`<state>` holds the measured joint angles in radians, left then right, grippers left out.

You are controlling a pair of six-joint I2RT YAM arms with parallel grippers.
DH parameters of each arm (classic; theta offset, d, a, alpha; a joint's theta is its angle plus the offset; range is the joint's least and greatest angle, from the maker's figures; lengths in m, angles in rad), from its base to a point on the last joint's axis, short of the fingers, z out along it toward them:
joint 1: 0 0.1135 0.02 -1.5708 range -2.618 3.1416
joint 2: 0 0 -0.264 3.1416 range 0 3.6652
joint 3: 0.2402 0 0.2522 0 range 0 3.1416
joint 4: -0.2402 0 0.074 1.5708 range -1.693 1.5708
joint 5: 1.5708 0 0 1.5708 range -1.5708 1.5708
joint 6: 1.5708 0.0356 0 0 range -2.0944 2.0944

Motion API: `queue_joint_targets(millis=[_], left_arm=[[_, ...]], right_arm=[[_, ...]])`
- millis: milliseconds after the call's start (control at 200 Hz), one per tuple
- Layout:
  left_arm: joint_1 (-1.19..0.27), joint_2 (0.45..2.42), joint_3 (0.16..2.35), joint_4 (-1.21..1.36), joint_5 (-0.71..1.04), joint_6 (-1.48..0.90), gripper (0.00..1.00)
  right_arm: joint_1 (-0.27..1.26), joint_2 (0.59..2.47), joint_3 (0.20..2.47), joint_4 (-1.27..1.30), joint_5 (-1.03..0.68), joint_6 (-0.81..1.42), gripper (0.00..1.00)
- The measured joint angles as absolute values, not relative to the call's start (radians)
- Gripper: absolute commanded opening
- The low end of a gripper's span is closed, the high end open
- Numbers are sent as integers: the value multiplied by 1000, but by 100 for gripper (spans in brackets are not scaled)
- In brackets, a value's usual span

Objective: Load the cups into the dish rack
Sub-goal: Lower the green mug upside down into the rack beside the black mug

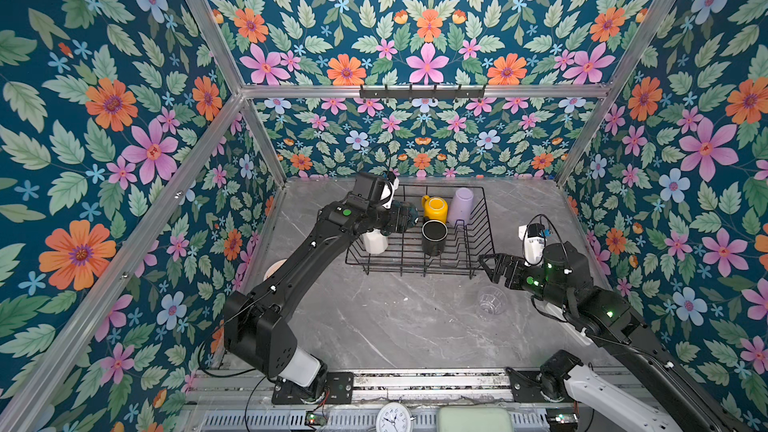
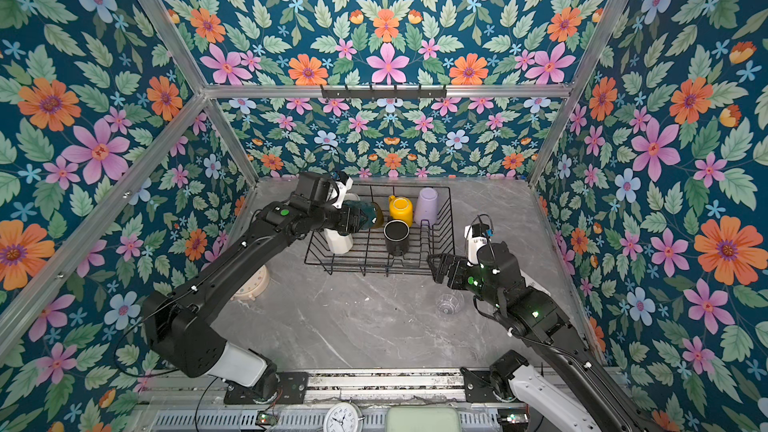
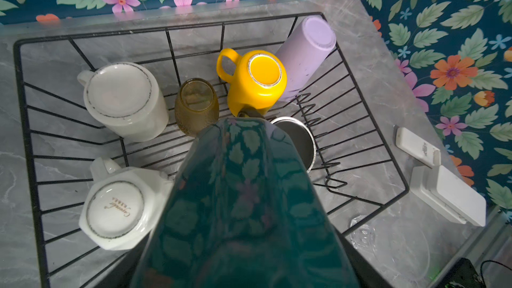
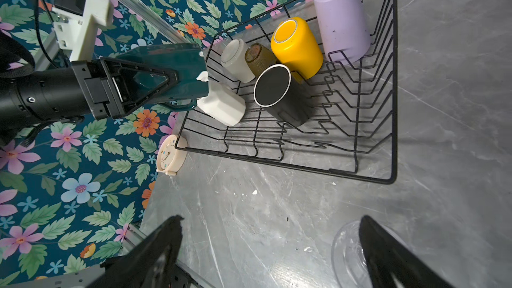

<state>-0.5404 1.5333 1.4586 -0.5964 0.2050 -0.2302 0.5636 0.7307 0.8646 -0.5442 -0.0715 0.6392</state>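
Note:
My left gripper point(image 4: 171, 78) is shut on the teal mug point(image 3: 243, 203), holding it on its side above the left half of the dish rack point(image 1: 488, 226). Upside down in the rack stand the yellow mug point(image 1: 435, 209), lilac tumbler point(image 1: 462, 205), black mug point(image 1: 434, 238), white faceted mug point(image 3: 119, 209), cream mug point(image 3: 124, 101) and amber glass point(image 3: 196, 106). My right gripper point(image 1: 488, 265) hangs open and empty by the rack's front right corner. The clear glass point(image 1: 491, 302) sits on the table just below it, beside one finger point(image 4: 388, 259).
A cream alarm clock point(image 2: 253, 284) lies on the table left of the rack. White boxes point(image 3: 448, 195) sit against the right wall. A black hook rail point(image 1: 422, 92) hangs on the back frame. Another clock point(image 1: 392, 417) and a green pad point(image 1: 473, 419) sit below the front rail.

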Motion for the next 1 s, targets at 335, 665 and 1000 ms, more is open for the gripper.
queue_joint_targets(millis=[335,665,1000], left_arm=[[-572,1656,1510,-659,98,-237,0],[-591,1769,1559,-697,46,-238,0],[-598,1853,1580,-702,17,-256,0]], right_arm=[[564,707,847,-560,-66,618,99],[564,692,830,-574,-51,603,99],[564,698,822,-575,-51,599,99]])
